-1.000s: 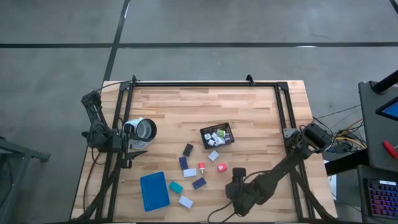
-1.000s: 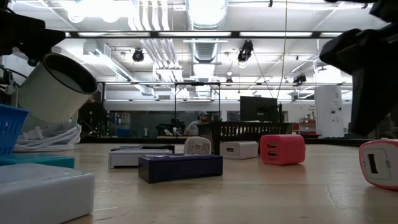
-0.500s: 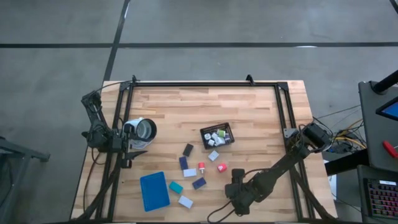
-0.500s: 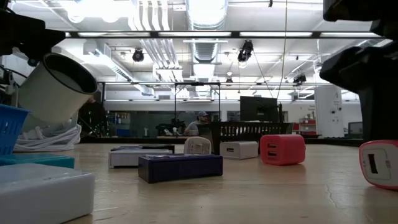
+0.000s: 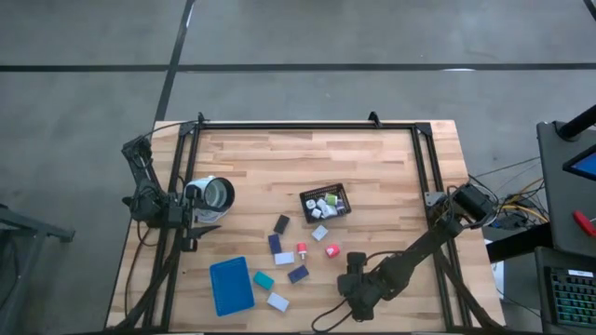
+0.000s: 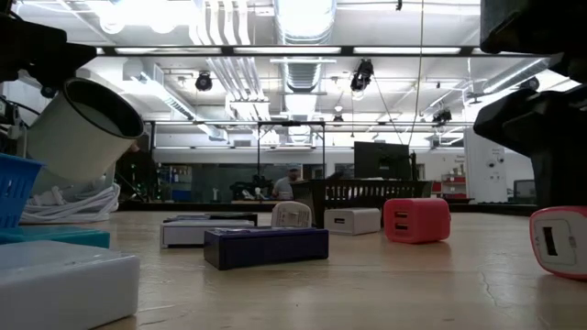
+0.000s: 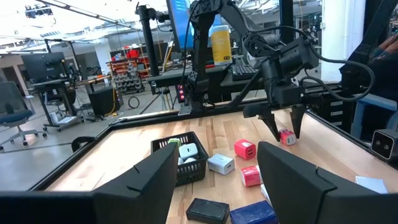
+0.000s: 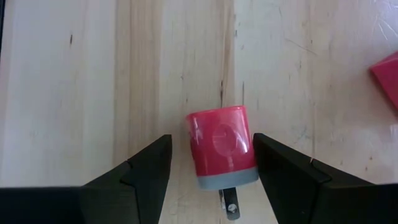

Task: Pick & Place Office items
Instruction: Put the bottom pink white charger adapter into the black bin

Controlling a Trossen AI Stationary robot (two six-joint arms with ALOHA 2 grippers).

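The right gripper [image 8: 211, 163] hung open, fingers either side of a red plug [image 8: 221, 147] without touching. The plug was a small red block with a grey base and metal prong, lying on the table [image 8: 81, 81]. The left gripper [image 7: 214, 174], parked at the table's left edge, stood open and empty.

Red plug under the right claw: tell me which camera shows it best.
The right wrist view: the red plug lies large on the wood between the fingers of the open right claw. The left wrist view shows it small and far, below that claw. The high view hides it under the arm. The low view leaves it unclear.
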